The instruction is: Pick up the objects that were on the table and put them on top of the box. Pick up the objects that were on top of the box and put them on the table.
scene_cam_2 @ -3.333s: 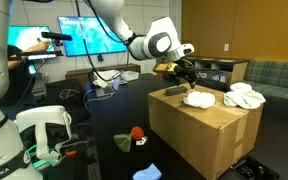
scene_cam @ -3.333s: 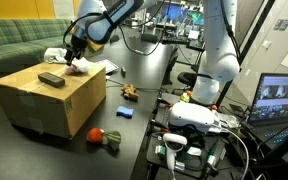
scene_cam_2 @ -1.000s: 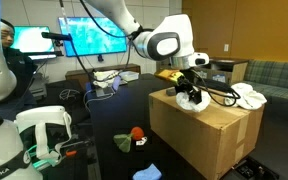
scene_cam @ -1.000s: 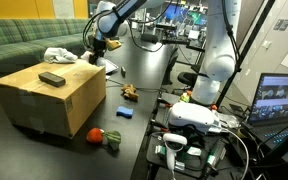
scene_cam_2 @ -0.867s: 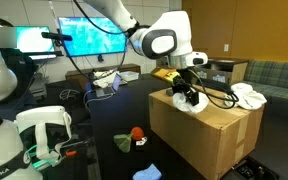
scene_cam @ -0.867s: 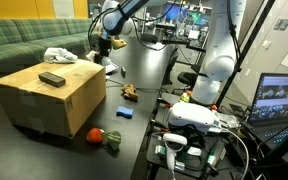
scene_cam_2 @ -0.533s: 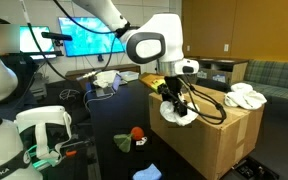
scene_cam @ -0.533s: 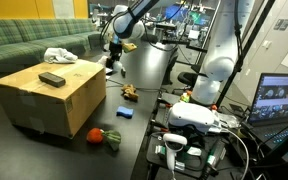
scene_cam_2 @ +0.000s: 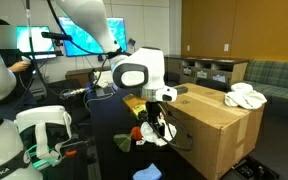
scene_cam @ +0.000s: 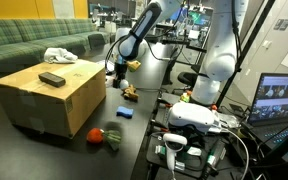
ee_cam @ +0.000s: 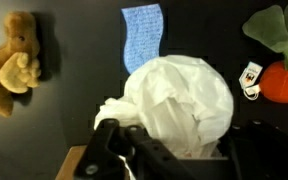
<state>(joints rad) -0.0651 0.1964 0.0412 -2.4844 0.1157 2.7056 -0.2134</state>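
gripper (ee_cam: 179, 152) fingers pinched on the crumpled white cloth (ee_cam: 180, 100), clear of the cardboard box (scene_cam_2: 216, 125), over the black table (ee_cam: 79, 110). bare spot lies straight below, between plush toy (ee_cam: 17, 65) and orange toy vegetable (ee_cam: 280, 78).

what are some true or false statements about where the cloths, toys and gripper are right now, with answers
1. The gripper is shut on a white cloth. True.
2. The gripper hangs over the top of the box. False: in both exterior views it is beside the box, down near the table.
3. A second white cloth lies on top of the box. True.
4. The black object lies on the table. False: it lies on top of the box.
5. The brown plush toy and the blue cloth lie on the table. True.
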